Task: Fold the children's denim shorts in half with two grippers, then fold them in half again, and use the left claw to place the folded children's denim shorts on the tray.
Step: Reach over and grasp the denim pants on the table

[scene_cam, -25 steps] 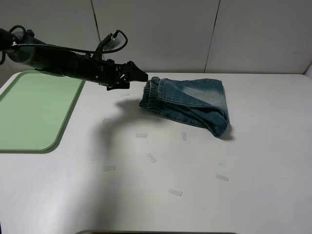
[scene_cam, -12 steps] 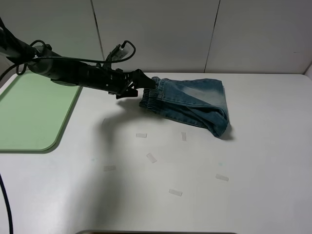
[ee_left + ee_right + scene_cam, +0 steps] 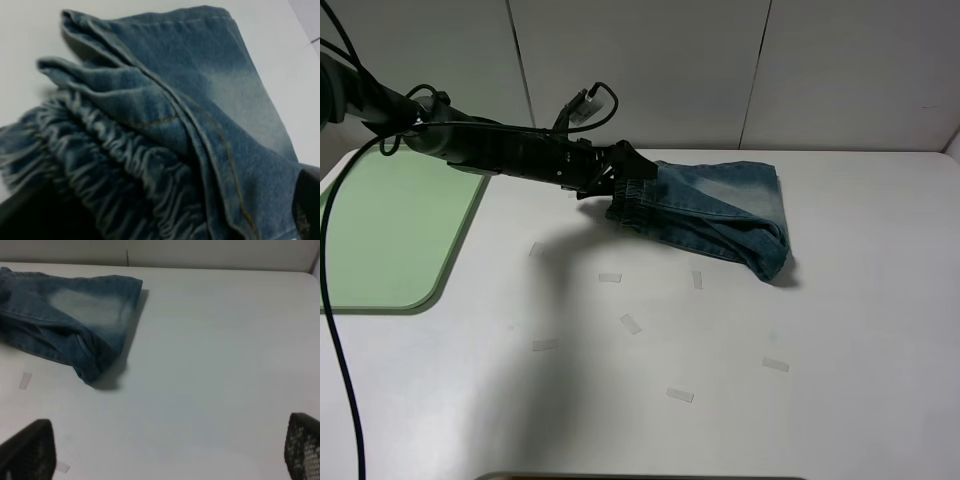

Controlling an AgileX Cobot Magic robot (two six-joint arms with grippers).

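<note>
L end effector point(image 3: 638, 180) is standing wide open at the gathered waistband end of the denim shorts point(image 3: 710, 212). In the L wrist view the elastic waistband is sitting right between the two dark fingers point(image 3: 310, 205), one at each side of the cloth; fingers are not closing on it, so nothing is gripped. Whether the pads are actually touching the fabric: can't tell.

R end effector point(image 3: 165, 450) is also fully open, holding nothing, hovering over bare surface point(image 3: 840, 330), well apart from the shorts. Its arm isn't showing in the ext. view.

Shorts are lying folded into a compact bundle on the white surface, waistband end facing the tray point(image 3: 380, 230), folded edge on the far side from the tray. Several layers are stacking visibly at the waistband end.

Tray: pale green, sitting on the surface beyond the L arm from the shorts, well apart from them. Nothing is lying in the visible part.

Small tape bits point(image 3: 631, 323) are dotting the surface near the shorts, on the camera side.
</note>
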